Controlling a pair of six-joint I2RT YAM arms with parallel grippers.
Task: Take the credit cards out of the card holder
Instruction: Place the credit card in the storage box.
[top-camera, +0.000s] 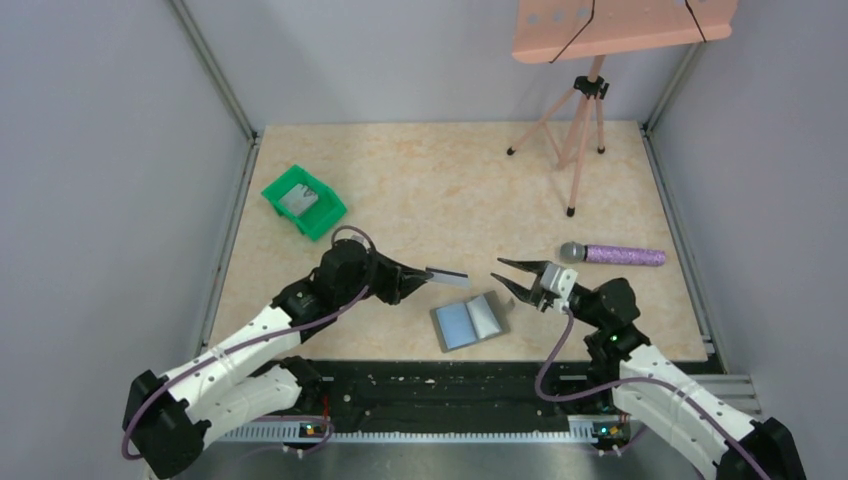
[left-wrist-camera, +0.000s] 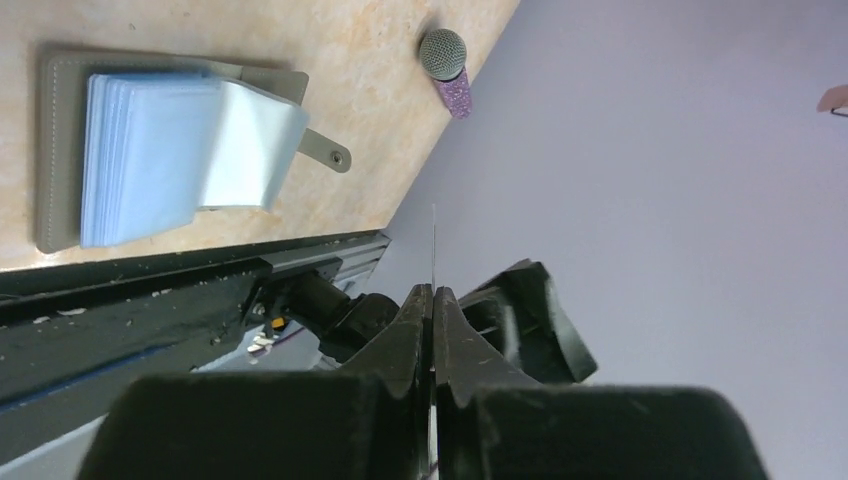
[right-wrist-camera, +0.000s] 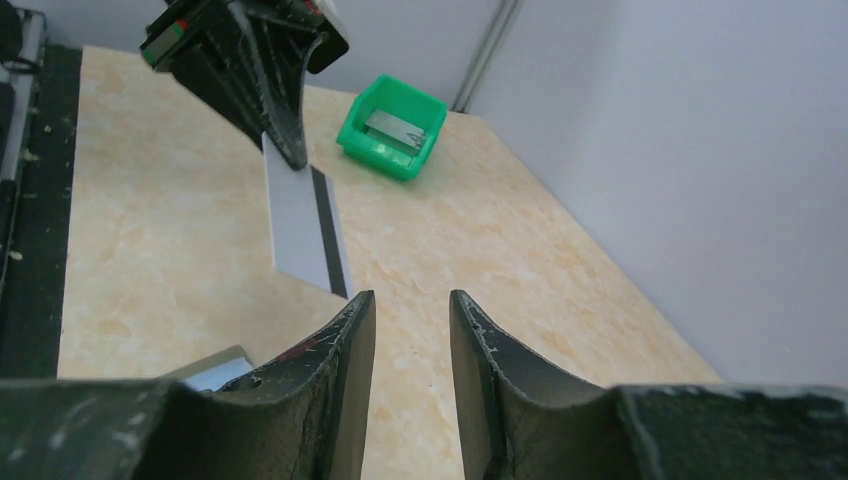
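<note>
While the card holder (top-camera: 468, 322) lies opened flat on the table (top-camera: 430, 170), close to the near edge and roughly between the two arms, neither gripper touches it. Its blue-grey inner sleeves face up, one clear leaf is folded over to the side, and a small snap tab sticks out from its grey cover in the left wrist view.

The left gripper (top-camera: 424, 272) is closed tight on a card (top-camera: 448, 276). It pinches one short end of this pale grey card with a dark stripe along one long edge. The card juts out past the fingertips toward the right arm, held up off the table above and to the left of the card holder. From the left wrist camera the card shows only as a thin line rising from between the pressed fingers.

The right gripper (top-camera: 512, 276) has its fingers partly spread with nothing between them. It points toward the free end of the card, near it but apart from it, and hovers well above the table, a little beyond the far right corner of the card holder.

A green bin (top-camera: 303, 200) sits well off toward the far left of the table with a flat grey piece inside. A microphone (top-camera: 612, 254) with a purple glittery handle lies to the right of the right gripper, and a pink tripod (top-camera: 580, 130) stands at the far right.
</note>
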